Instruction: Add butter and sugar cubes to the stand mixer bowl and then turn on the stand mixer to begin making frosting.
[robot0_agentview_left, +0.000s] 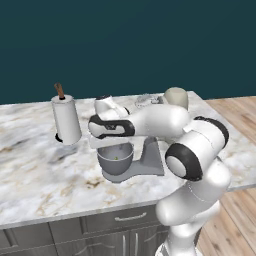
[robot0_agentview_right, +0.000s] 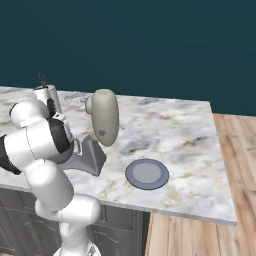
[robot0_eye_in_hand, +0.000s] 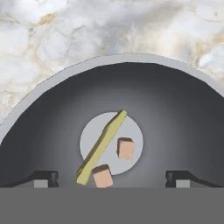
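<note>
The fingers (robot0_eye_in_hand: 112, 177) are seen spread wide and empty at the lower frame, above the bowl (robot0_eye_in_hand: 183, 113); the butter (robot0_eye_in_hand: 101, 146) and sugar cubes (robot0_eye_in_hand: 125, 148) are lying at its centre

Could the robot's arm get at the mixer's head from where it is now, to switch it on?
Probably yes. The gripper hangs open over the stand mixer bowl, holding nothing; butter and sugar cubes already lie inside. The beige head stands close behind, with nothing between.

even flat rendered light, soft shadows, no glare; low-res, slightly blurry.
</note>
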